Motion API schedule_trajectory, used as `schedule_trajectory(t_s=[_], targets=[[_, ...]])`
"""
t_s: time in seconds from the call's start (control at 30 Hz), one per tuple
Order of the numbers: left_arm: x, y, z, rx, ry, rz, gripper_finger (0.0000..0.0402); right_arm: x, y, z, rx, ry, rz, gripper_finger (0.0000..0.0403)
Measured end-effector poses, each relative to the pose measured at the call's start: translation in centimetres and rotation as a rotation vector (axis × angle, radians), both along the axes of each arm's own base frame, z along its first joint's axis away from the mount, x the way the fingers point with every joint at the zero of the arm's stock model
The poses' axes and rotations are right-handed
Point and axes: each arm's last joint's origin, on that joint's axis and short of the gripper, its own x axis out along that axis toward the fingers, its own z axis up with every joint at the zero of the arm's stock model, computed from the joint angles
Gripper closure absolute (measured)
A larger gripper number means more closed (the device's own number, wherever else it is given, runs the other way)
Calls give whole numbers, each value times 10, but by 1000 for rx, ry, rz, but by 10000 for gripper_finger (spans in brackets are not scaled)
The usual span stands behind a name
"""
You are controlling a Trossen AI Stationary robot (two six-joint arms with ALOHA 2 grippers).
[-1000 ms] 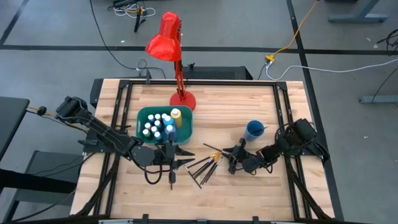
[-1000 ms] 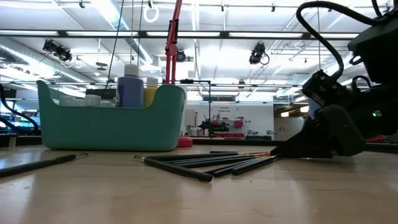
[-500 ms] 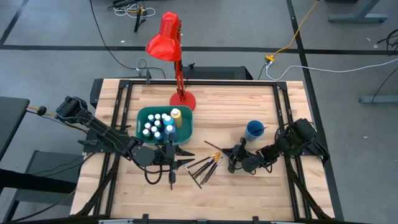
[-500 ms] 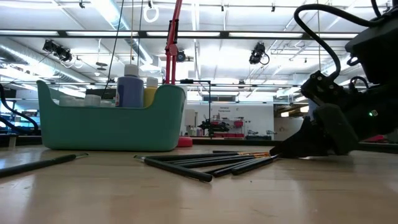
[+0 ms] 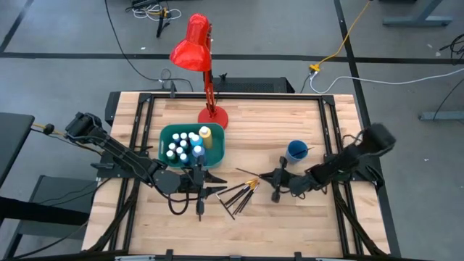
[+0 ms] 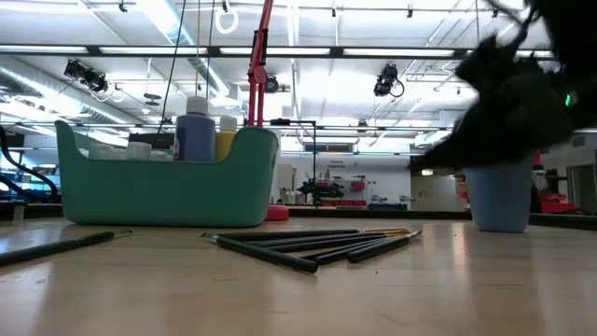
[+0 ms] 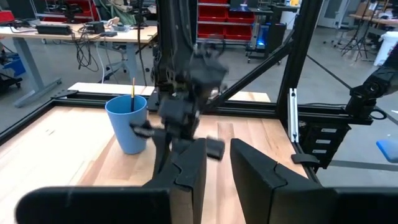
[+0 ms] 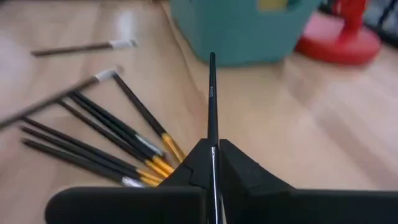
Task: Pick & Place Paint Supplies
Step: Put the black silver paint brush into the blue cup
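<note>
My right gripper [image 8: 213, 152] is shut on a thin dark-handled brush [image 8: 211, 93], raised above the table right of a loose pile of brushes [image 5: 239, 196]. The pile lies flat on the wood, yellow ferrules toward my right gripper. A single brush [image 5: 201, 206] lies apart on the table at the pile's left. My left gripper [image 5: 217, 183] hovers open near the teal bin [image 5: 165, 138], nothing between its fingers [image 7: 193, 168]. White-capped paint bottles [image 5: 183, 147] and a yellow bottle [image 5: 206, 133] stand in the bin. My right gripper pinches the brush between its two fingertips [image 8: 205, 155], and the dark handle [image 8: 212, 134] sticks straight out ahead of them toward the bin. The fingers come from the table's right, slanting slightly down, in line with the brush. The brush is lifted clear of the table.
A blue cup [image 5: 296, 151] with a brush standing in it is at the right, close behind my right gripper. A red desk lamp [image 5: 210, 112] stands on its base behind the bin. Bare wood lies along the near edge.
My right gripper has risen from the table beside the pile, carrying one brush up with it. In the low view it has lifted out of the way of the blue cup. The pile and my left gripper have stayed put.
</note>
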Motion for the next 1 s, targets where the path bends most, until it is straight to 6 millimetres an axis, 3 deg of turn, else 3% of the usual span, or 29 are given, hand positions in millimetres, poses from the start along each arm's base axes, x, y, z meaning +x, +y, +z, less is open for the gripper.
schedule_trajectory(t_s=[0.2, 0.47, 0.63, 0.8, 1.0], targets=[[0, 0, 0, 0, 0, 0, 319, -5, -3, 53, -81, 51, 10, 386], [0, 0, 0, 0, 0, -2, 319, -12, -7, 144, -47, 401, 18, 386], [0, 0, 0, -1, 1, -6, 319, -25, -15, 187, -84, 563, -10, 386], [0, -1, 0, -12, 4, -42, 319, -47, -28, 214, -16, 744, -103, 385], [0, -1, 0, -13, 5, -49, 319, -65, -35, 220, 81, 952, -121, 377]])
